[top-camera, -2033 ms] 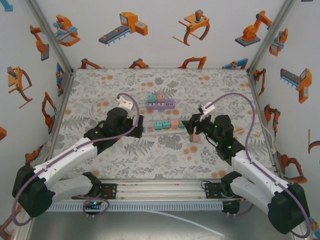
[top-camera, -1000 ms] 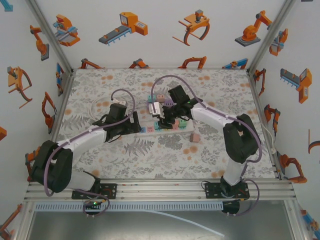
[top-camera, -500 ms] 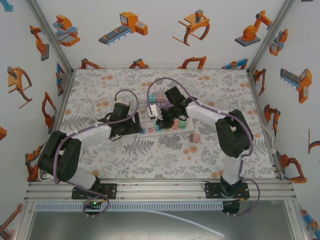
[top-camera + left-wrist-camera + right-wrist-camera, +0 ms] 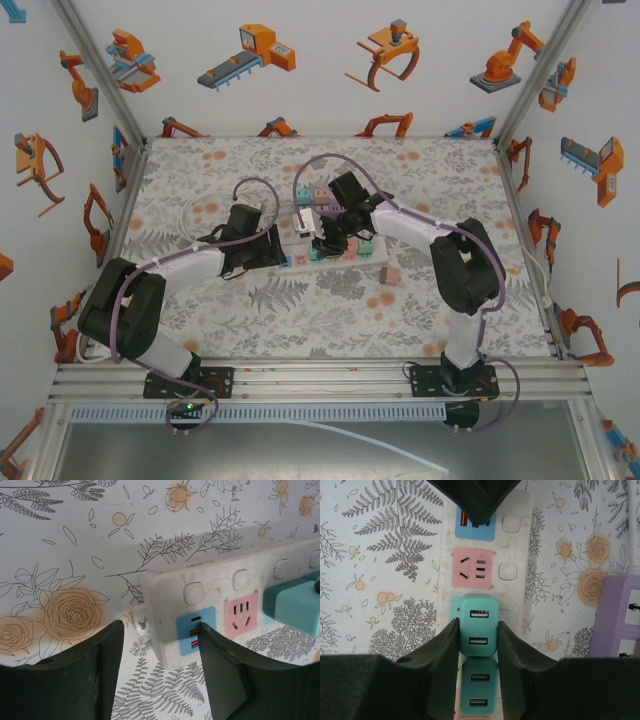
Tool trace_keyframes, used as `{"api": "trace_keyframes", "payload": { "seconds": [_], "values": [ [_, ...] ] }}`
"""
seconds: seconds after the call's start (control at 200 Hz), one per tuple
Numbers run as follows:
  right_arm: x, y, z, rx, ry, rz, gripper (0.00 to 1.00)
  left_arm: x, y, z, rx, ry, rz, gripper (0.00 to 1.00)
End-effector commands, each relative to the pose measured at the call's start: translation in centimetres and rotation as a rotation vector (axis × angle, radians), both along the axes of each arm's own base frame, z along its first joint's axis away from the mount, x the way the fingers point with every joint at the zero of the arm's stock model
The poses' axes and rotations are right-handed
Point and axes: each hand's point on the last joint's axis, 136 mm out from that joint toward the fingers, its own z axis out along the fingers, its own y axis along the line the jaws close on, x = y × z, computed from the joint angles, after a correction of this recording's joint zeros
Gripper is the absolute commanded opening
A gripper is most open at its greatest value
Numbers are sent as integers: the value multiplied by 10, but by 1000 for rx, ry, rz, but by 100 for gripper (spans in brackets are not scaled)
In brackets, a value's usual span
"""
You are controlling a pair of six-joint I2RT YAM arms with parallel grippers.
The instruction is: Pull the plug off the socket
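A white power strip (image 4: 340,258) lies mid-table with a teal plug (image 4: 479,630) seated in it. My right gripper (image 4: 477,628) is shut on that plug, a black finger (image 4: 445,650) pressed to each side. A second teal plug (image 4: 479,695) sits just behind it, between the fingers. My left gripper (image 4: 160,630) stands at the strip's (image 4: 215,580) left end, jaws apart. Its right finger (image 4: 220,665) lies over the blue USB socket, and its left finger (image 4: 100,670) is off the end with a sliver of table between. The gripped plug (image 4: 295,605) shows at the right edge.
A purple power strip (image 4: 322,208) with small blocks on it lies just beyond the white one. One pink block rests to the right. The left finger (image 4: 470,500) is just past the strip's (image 4: 520,545) left end. Enclosure walls ring the table.
My right jaws have closed onto the teal plug. My left jaws have narrowed around the strip's end. Both arms have barely shifted over the last half second.
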Motion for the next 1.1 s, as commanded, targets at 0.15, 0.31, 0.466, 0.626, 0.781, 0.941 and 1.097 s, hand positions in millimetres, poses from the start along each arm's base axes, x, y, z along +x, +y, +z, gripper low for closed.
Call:
{"api": "trace_keyframes", "payload": {
  "seconds": [0.15, 0.31, 0.466, 0.626, 0.781, 0.941, 1.097],
  "values": [
    [-5, 14, 27, 78, -1, 50, 16, -20, 30, -45, 165, 110, 38, 57],
    [-5, 15, 33, 92, -9, 54, 14, -20, 37, -48, 196, 114, 55, 58],
    [-6, 15, 39, 106, -12, 58, 12, -22, 40, -51, 210, 123, 62, 58],
    [-8, 15, 45, 127, -22, 60, 11, -23, 39, -52, 202, 123, 66, 58],
    [-9, 14, 51, 158, -21, 52, 10, -24, 38, -54, 190, 129, 67, 58],
    [-8, 12, 57, 179, -28, 43, 9, -24, 39, -55, 195, 130, 70, 58],
    [-7, 10, 66, 205, -49, 26, 7, -24, 39, -54, 193, 128, 70, 58]
  ]
}}
